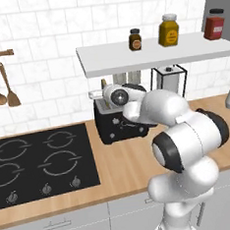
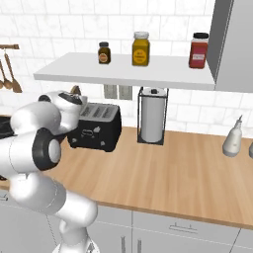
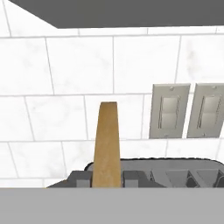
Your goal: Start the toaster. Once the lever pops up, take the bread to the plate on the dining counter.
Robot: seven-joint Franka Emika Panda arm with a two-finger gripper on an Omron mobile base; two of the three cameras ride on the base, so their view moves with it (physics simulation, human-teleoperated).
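1. Clearly, the hand was clamped shut on the bread, its two dark finger tips pressing either face of the slice
2. That slice stood upright and edge-on between them, rising from a slot of the toaster directly below the hand
3. Its surface was smooth and tan-brown, a thin slab with a rounded top
4. Boxy and black, the toaster had a silvery slotted top and sat on the light-wood bench against a white tiled wall
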